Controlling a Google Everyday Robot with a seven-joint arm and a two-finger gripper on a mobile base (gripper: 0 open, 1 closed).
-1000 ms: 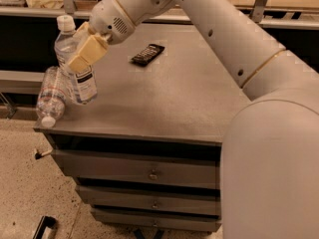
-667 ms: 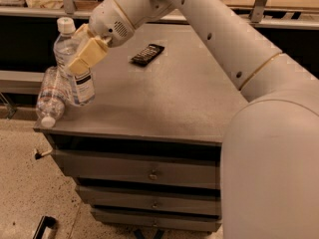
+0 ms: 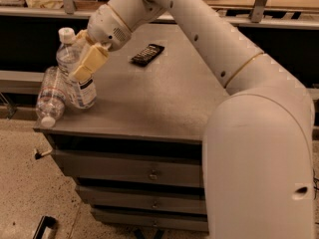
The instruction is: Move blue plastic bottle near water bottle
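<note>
The blue plastic bottle [image 3: 75, 83] is tall and clear, with a white cap and a white label. It stands slightly tilted at the table's left edge. My gripper [image 3: 76, 67] is opening around its upper body; one tan finger [image 3: 90, 61] crosses the front and the other is hidden behind the bottle. The water bottle [image 3: 50, 96] is smaller and ribbed, with a red-blue band. It lies on its side right beside the tall bottle, at the front-left corner, with its cap pointing over the edge. The two bottles touch or nearly touch.
A black remote-like object [image 3: 147, 54] lies further back near the table's middle. The grey table [image 3: 164, 103] has drawers below. My arm reaches across from the right. A shelf runs behind the table, and speckled floor lies to the left.
My gripper and the tall bottle have come down a little, bringing the bottle's base to the tabletop next to the lying water bottle.
</note>
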